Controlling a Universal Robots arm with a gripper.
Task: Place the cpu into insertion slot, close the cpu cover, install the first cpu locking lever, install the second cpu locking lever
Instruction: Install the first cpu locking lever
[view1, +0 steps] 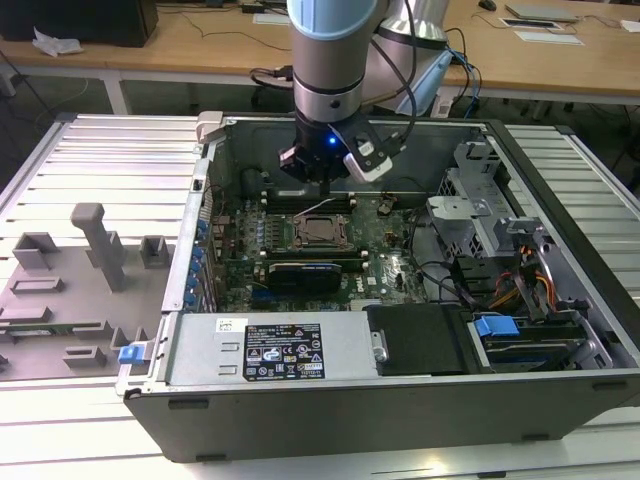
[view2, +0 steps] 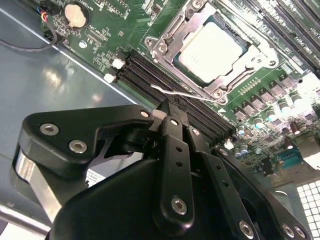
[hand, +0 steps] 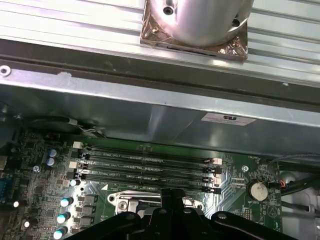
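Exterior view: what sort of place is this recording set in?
Probably a robotics lab or workshop: an opened computer case lies on a slatted metal table, grey fixtures sit beside it, and wooden desks stand behind.

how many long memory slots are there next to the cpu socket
8 memory slots, side by side in two banks of 4, one on each side of the insertion slot; none seems hidden.

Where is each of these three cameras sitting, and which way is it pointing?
Exterior view: off the arm, looking down into the computer case; arm and gripper show.
Second wrist view: on the arm, facing the cpu past the gripper.
First wrist view: on the arm, facing the memory slots past the gripper.
Both wrist views share gripper and memory slots.
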